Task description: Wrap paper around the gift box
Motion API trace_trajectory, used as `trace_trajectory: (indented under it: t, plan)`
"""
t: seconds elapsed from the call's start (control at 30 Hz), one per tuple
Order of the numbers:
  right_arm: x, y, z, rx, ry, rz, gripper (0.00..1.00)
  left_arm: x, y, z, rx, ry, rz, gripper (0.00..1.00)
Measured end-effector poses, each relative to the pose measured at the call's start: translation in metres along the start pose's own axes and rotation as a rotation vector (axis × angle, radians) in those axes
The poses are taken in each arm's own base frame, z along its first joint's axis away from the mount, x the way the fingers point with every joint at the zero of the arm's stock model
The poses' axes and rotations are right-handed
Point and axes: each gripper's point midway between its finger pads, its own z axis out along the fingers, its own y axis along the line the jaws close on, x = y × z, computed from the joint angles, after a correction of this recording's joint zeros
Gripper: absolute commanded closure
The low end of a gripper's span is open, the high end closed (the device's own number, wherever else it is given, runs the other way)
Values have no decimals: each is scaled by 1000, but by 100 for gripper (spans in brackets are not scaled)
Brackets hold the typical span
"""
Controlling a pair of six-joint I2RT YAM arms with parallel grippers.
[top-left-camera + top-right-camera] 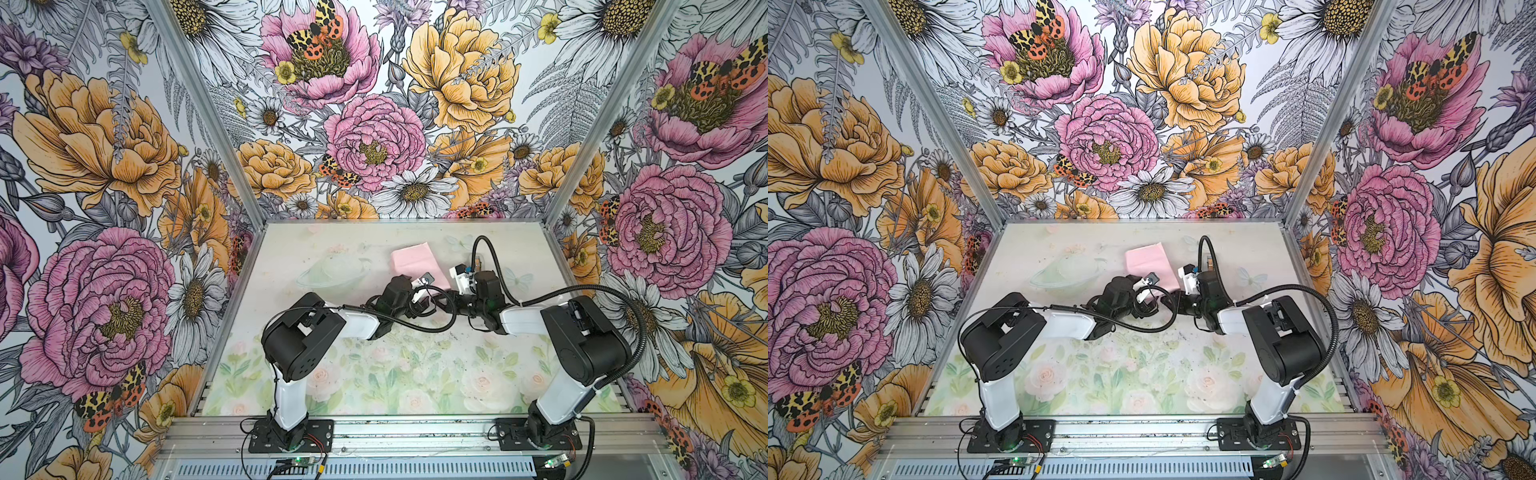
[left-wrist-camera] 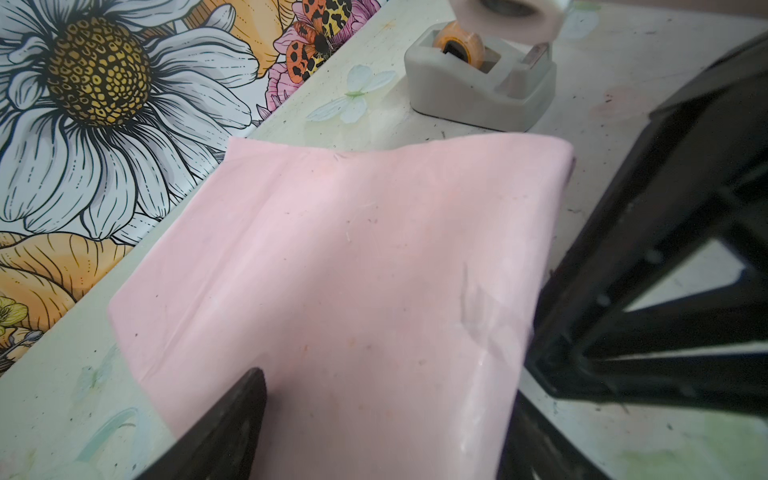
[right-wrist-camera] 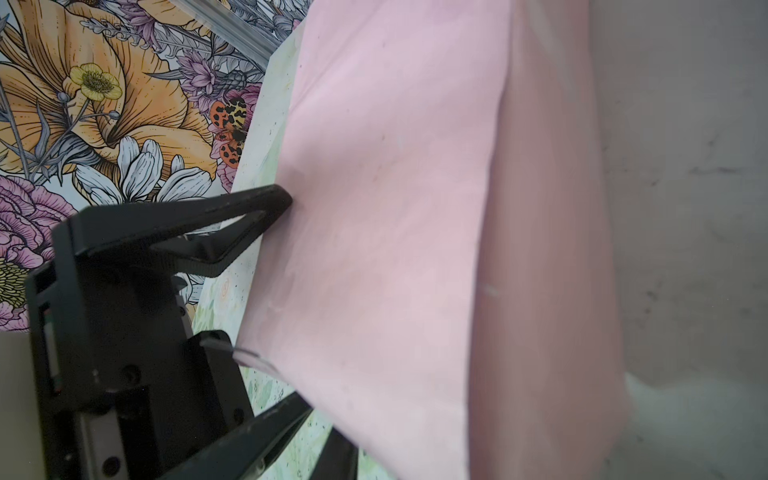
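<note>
One container is in view: a grey tape dispenser (image 2: 478, 95), smooth and rounded at its corners. A roll of tape (image 2: 459, 41) on an orange core sits upright in its slot. In both top views the dispenser stands in the upper middle of the frame, just right of the paper (image 1: 417, 259) and partly behind the right arm's black cable.

The paper is folded into a soft rectangular packet with its pale pink face outward. It is matte, creased in long lines and flecked with small marks. It lies on the table (image 1: 374, 374), a flat board printed with faint green leaves and pale roses, in the upper middle of both top views. The packet bulges as if over a block, with one squared fold along its side. The gift box itself does not show in any view.

Both grippers meet at the packet's lower end, near the centre of the top views. The left gripper (image 3: 293, 303) is black, with hollow triangular fingers (image 3: 249, 208). They stand spread wide, one on either side of the packet. A small clear curled strip (image 3: 249, 355) sits at the paper's edge between them. The right gripper (image 2: 552, 374) shows in the left wrist view as one black triangular finger just beside the packet's other side. Whether its fingers are apart or together cannot be told.
</note>
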Motion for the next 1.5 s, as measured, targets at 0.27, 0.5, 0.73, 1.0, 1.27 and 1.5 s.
trace_trajectory:
  t: [0.27, 0.5, 0.73, 1.0, 1.27, 1.5]
  plan:
    - [-4, -4, -2, 13, -13, 11, 79, 0, 0, 0, 1, 2, 0, 19]
    - [-4, -10, 1, 17, -20, 34, 79, 0, 0, 0, 1, 2, 0, 19]
    - [-4, -12, 1, 26, -23, 43, 77, 0, 0, 0, 1, 3, 0, 19]
    - [3, -12, -19, 62, -34, 54, 77, 0, 0, 0, 1, 3, 0, 19]
    - [2, 9, -31, 40, -64, 5, 91, 0, 0, 0, 1, 3, 0, 19]
    - [10, 14, -21, 21, -42, 6, 99, -1, 0, 0, 2, 5, 0, 20]
